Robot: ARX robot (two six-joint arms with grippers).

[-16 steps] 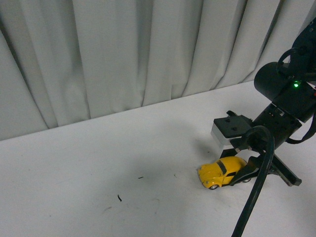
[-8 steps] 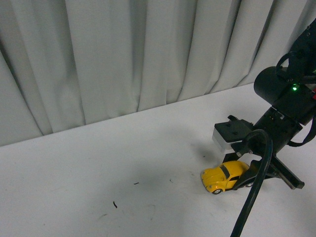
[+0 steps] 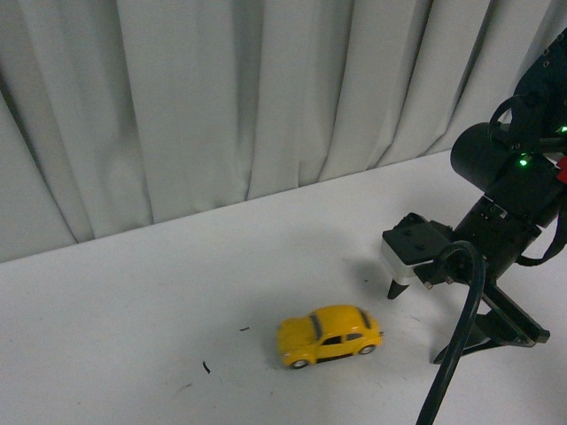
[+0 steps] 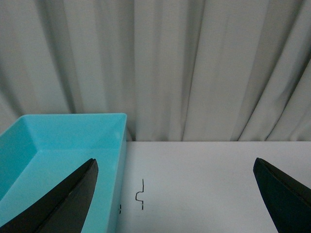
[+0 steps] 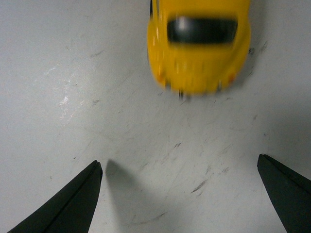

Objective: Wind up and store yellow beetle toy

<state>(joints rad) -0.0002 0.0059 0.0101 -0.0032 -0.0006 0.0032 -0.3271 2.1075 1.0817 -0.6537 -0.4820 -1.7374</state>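
Note:
The yellow beetle toy [image 3: 330, 336] stands on its wheels on the white table [image 3: 133, 301], left of my right gripper [image 3: 416, 326] and apart from it. That gripper is open, with nothing between its fingers. In the right wrist view the toy [image 5: 199, 43] is blurred and lies well beyond the open right gripper [image 5: 179, 162]. My left gripper [image 4: 174, 165] is open and empty above the table, beside a turquoise bin [image 4: 48, 150]. The left arm does not show in the front view.
A grey curtain [image 3: 266, 97] hangs along the table's far edge. The turquoise bin's wall [image 4: 122, 165] runs close to the left gripper's finger [image 4: 73, 204]. Small dark marks [image 3: 205, 367] dot the tabletop.
The toy was between the right gripper's fingers; it is now free and has rolled left across the table. The right gripper has stayed about where it was.

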